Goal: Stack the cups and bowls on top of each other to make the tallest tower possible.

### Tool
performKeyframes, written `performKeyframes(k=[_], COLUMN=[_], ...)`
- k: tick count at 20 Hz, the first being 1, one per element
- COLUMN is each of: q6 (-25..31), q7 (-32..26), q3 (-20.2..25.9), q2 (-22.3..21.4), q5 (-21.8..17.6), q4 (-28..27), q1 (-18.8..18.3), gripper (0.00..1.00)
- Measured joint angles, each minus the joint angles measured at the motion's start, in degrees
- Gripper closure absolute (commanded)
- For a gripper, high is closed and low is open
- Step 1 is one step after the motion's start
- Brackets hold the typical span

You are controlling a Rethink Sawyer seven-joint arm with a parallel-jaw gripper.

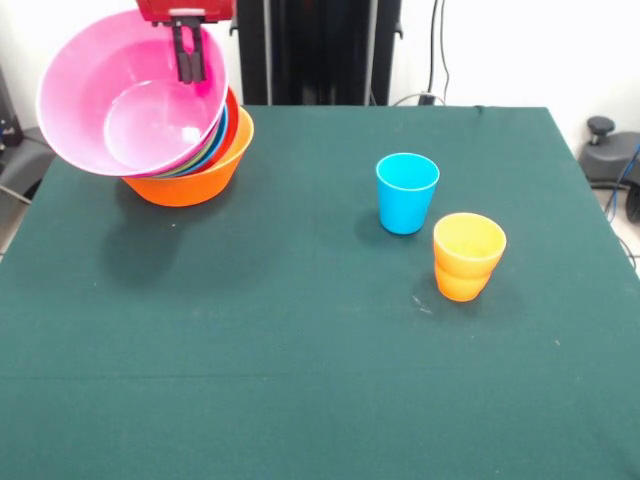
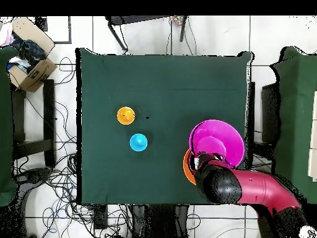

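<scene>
Pink bowl (image 1: 135, 95) tilts in the fingers (image 1: 190, 62); overhead shows this.

I see a dark green tablecloth (image 1: 250, 380) covering the table across most of the front frame. Overhead, a cardboard box (image 2: 28, 62) with clutter sits at the upper left, black cables (image 2: 56, 180) sprawl over the white tiled floor (image 2: 74, 34) at the lower left.

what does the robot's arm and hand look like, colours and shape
The hand has two thin black fingers hanging from a red block at the wrist. From overhead, the arm is a thick rounded tube, red along its length with a bulbous black section near the end. No markings or cables can be made out on it.
</scene>
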Motion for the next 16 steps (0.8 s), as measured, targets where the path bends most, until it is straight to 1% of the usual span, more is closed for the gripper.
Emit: performKeyframes(k=[5,16], q6=[2.1,4.1], q7=[0.0,0.0], q3=[0.0,-0.2], q2=[0.0,0.0], q5=[0.0,0.0], q4=[0.0,0.0], q1=[0.9,1.5], gripper=[1.0,1.0])
